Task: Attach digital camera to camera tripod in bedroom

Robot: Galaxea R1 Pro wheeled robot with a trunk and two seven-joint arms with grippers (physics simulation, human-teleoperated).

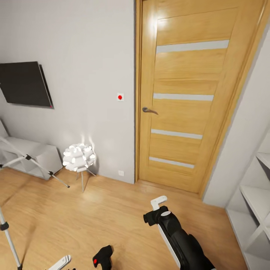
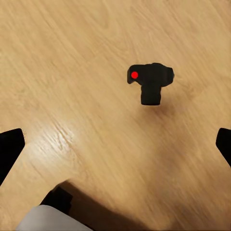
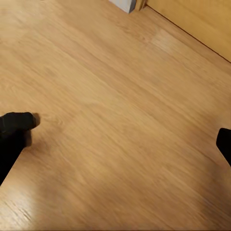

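Wood flooring [image 1: 112,221] runs across the head view to a white wall [image 1: 86,56] and a closed oak door [image 1: 187,93] with a metal handle [image 1: 149,110]. A black TV [image 1: 23,84] hangs on the wall over a low white cabinet [image 1: 33,155], with a glowing white lamp [image 1: 78,157] on thin legs beside it. Silver tripod [image 1: 30,159] legs with black joints cross the left edge. The camera [image 1: 102,257], black with a red dot, lies on the floor at the bottom edge, between the left gripper [image 1: 62,263], of which a white finger tip peeks in, and the right arm [image 1: 180,236], whose wrist points toward the door. White shelves [image 1: 258,195] stand at the right. From the left wrist, the camera [image 2: 151,82] sits on bare boards ahead of the gripper [image 2: 115,144], apart from both black fingertips [image 2: 9,144]; the jaws stand wide apart and hold nothing. From the right wrist, the right gripper [image 3: 115,139] hangs over bare floor, fingertips [image 3: 14,125] spread wide at the frame's sides, holding nothing, with the door's foot [image 3: 192,19] beyond.
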